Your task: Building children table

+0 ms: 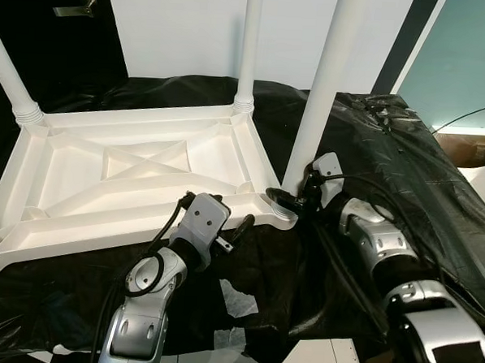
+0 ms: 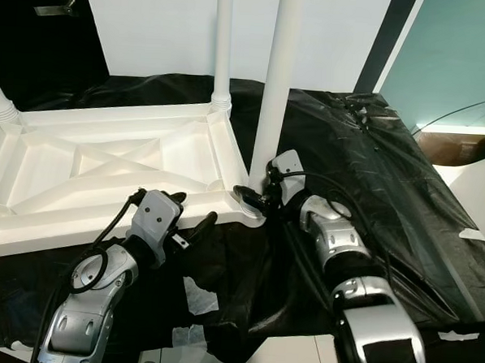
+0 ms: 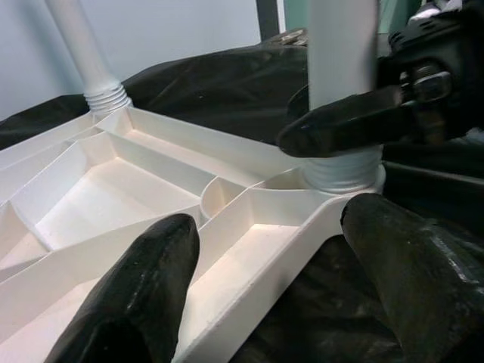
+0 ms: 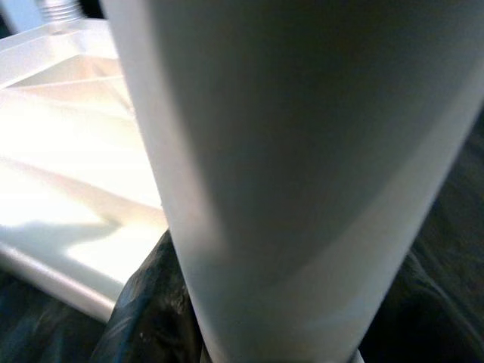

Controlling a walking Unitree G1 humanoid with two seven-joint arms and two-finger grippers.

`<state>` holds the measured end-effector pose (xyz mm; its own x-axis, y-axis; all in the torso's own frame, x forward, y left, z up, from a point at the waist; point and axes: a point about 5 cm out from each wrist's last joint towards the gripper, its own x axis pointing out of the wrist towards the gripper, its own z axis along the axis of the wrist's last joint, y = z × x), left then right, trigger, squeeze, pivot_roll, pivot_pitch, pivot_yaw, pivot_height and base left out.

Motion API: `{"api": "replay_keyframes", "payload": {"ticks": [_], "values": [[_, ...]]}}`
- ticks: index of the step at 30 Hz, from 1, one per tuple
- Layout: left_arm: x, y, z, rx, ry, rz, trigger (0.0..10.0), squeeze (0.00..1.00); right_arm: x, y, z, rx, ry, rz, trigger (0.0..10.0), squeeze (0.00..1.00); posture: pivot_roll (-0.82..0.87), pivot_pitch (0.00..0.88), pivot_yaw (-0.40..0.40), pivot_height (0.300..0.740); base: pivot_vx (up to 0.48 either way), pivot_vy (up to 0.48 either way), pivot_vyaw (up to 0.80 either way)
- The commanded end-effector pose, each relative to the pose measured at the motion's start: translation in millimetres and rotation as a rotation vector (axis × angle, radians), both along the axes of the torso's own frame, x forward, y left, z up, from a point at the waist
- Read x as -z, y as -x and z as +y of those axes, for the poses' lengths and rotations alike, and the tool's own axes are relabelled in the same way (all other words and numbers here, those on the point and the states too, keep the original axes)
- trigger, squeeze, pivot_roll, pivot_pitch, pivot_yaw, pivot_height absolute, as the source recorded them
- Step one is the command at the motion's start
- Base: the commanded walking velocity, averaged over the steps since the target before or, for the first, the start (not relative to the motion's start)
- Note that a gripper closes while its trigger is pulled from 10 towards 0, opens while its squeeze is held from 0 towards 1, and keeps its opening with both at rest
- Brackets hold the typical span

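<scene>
The white children's table top (image 1: 137,172) lies upside down on black sheeting. White legs stand up from its far-left corner (image 1: 8,76) and far-right corner (image 1: 250,44). A third leg (image 1: 329,80) stands in the near-right corner socket (image 3: 344,170). My right gripper (image 1: 292,197) is shut on this leg just above its threaded base; the leg (image 4: 287,166) is right in front of the wrist camera, with one finger (image 4: 144,318) beside it. My left gripper (image 1: 225,228) is open at the table top's front edge, and its fingers (image 3: 144,287) straddle the rim without holding anything.
Black plastic sheeting (image 1: 391,149) covers the whole work surface. Scraps of white paper (image 1: 238,299) lie on it near me. A cardboard box (image 1: 472,149) sits at the right. A dark door with a handle (image 1: 72,8) is at the back left.
</scene>
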<state>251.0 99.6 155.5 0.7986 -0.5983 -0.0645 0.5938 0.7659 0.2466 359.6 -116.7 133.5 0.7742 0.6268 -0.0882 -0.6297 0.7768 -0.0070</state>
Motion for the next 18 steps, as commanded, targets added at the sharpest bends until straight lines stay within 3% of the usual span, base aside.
{"api": "replay_keyframes", "payload": {"ticks": [1,6,10,12,18], "values": [[-0.1,-1.2,5.3,-0.146,0.008,-0.032,10.0,0.0,19.1,5.5,3.4,0.091,-0.009,0.094,10.0,0.0,0.16,0.0,-0.059,0.74,0.0,0.0,0.0],[-0.3,-1.0,6.5,-0.142,0.008,-0.031,10.0,0.0,24.2,9.0,13.7,0.201,-0.048,0.099,10.0,0.0,0.16,0.0,-0.051,0.74,0.0,0.0,0.0],[-1.9,-3.2,7.4,-0.138,0.006,-0.034,10.0,0.0,30.1,10.3,18.2,0.431,-0.081,0.117,10.0,0.0,0.16,0.0,-0.047,0.74,0.0,0.0,0.0],[-2.7,-4.3,7.3,-0.137,0.007,-0.037,10.0,0.0,32.0,12.4,21.8,0.49,-0.104,0.133,10.0,0.0,0.15,0.0,-0.043,0.74,0.0,0.0,0.0],[-2.3,-4.4,5.6,-0.131,0.008,-0.037,10.0,0.0,28.8,15.0,24.6,0.49,-0.109,0.128,10.0,0.0,0.15,0.0,-0.049,0.74,0.0,0.0,0.0]]}}
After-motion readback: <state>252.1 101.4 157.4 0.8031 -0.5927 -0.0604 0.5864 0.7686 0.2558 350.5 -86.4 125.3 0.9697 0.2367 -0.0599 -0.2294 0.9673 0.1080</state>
